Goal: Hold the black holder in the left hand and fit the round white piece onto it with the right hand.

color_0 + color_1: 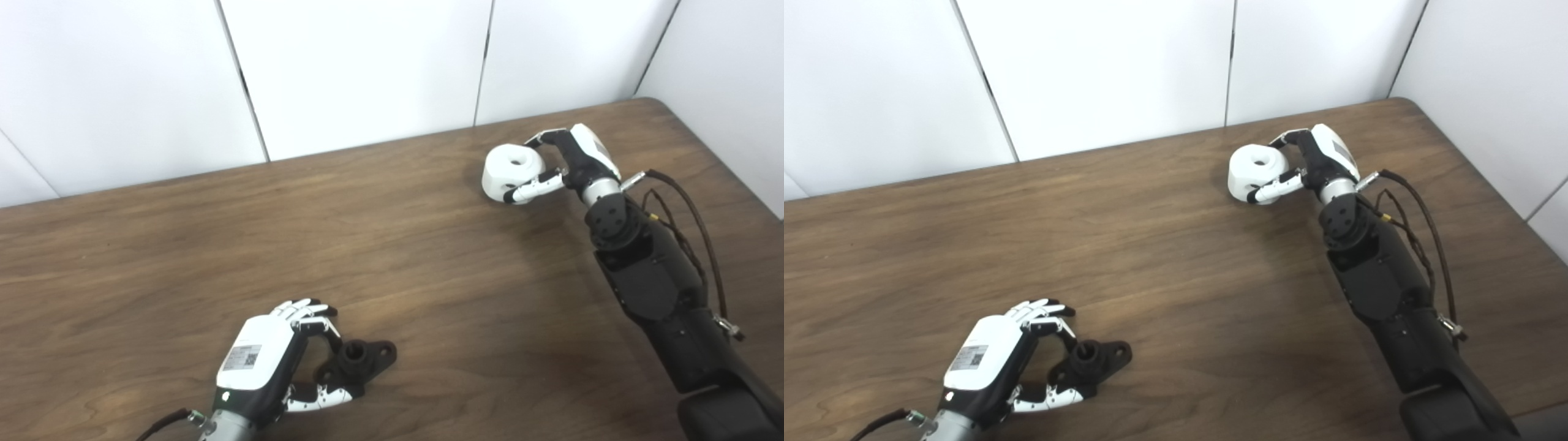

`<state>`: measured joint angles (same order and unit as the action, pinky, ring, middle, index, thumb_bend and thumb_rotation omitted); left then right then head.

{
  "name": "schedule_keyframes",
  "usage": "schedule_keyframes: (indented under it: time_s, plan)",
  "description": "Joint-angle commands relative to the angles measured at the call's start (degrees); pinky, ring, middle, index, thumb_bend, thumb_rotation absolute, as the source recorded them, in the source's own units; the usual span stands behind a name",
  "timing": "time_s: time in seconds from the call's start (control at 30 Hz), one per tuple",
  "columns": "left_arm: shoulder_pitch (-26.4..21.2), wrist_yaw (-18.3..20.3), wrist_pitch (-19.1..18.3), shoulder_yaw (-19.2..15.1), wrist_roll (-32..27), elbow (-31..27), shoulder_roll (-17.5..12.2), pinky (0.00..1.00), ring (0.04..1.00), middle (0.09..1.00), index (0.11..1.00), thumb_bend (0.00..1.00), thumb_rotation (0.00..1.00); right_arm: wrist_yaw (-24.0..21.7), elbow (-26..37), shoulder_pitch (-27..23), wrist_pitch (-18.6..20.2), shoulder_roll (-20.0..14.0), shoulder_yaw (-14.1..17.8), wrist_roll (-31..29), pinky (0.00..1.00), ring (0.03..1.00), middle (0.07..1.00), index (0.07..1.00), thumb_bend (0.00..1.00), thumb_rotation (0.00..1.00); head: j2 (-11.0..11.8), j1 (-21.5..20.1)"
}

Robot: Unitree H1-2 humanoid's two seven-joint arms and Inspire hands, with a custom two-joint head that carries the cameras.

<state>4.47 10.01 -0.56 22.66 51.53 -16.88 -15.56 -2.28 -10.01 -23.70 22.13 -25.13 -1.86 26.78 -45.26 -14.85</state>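
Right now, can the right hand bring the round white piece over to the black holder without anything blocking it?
Probably yes. The right hand already wraps the round white piece, and only bare wooden table lies between it and the black holder at the left hand.

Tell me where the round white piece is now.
The round white piece sits on the table at far right, near the back wall, with the right hand closing around it.
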Motion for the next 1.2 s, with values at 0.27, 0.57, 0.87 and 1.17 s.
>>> schedule_keyframes:
  time_s: [0.27,0.57,0.87,1.17]
  plan:
    - [2.0,4.5,-3.3,1.0,1.5,1.6,-1.1,0.87,0.868,0.798,0.486,0.52,0.05,1.5,1.3,-2.0,-2.9,-1.9,0.5,0.2,0.93,0.932,0.809,0.487,0.52,0.13,-0.2,0.1]
    - [1.7,4.8,-3.7,1.3,1.9,1.6,-0.7,0.87,0.869,0.799,0.486,0.52,0.06,0.5,3.9,-1.2,-2.4,-2.4,0.1,0.7,0.9,0.919,0.81,0.487,0.52,0.13,-0.2,0.6]
    - [1.4,5.8,-4.5,1.5,2.7,1.3,0.2,0.87,0.87,0.8,0.486,0.52,0.05,-3.9,16.0,2.6,-0.7,-3.6,-2.2,2.5,0.84,0.877,0.787,0.485,0.52,0.14,-0.7,2.1]
    - [1.0,6.9,-5.8,2.4,3.9,1.0,1.5,0.87,0.872,0.801,0.487,0.52,0.06,-7.2,28.3,7.4,3.7,-0.1,-2.1,2.1,0.86,0.871,0.769,0.484,0.52,0.13,-1.2,4.8]
